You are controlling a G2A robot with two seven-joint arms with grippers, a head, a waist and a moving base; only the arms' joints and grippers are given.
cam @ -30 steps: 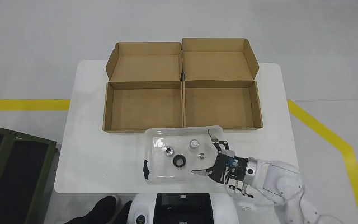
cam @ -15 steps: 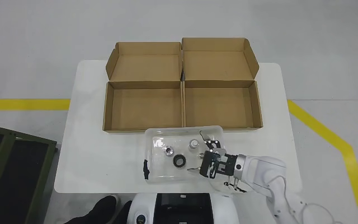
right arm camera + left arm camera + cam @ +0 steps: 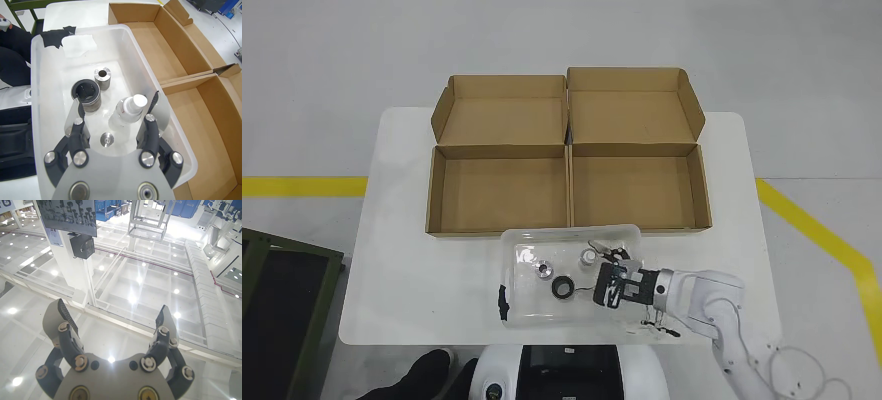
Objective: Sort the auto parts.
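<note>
**Right claw spread wide at the parts bin**

Low in the top view, right of centre, the right gripper (image 3: 118, 101) hangs at the clear bin (image 3: 510, 238), fingers apart. Inside the bin are a small metal disc (image 3: 107, 139), a white-capped bottle (image 3: 130, 111), a black-lined sleeve (image 3: 87, 96) and a grey bushing (image 3: 102, 78). Beyond, at mid-frame, two open cardboard boxes (image 3: 498, 190) sit side by side. The left gripper (image 3: 112, 304), also spread, faces a ceiling.

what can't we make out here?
- Top view: right end effector covers the bin floor beneath it; parts beside it too small to identify.
- Right wrist view: glare hides the clear bottle's contents; one cardboard box runs off the edge.
- Left wrist view: left end effector faces the ceiling; its place by the table unknown.
</note>
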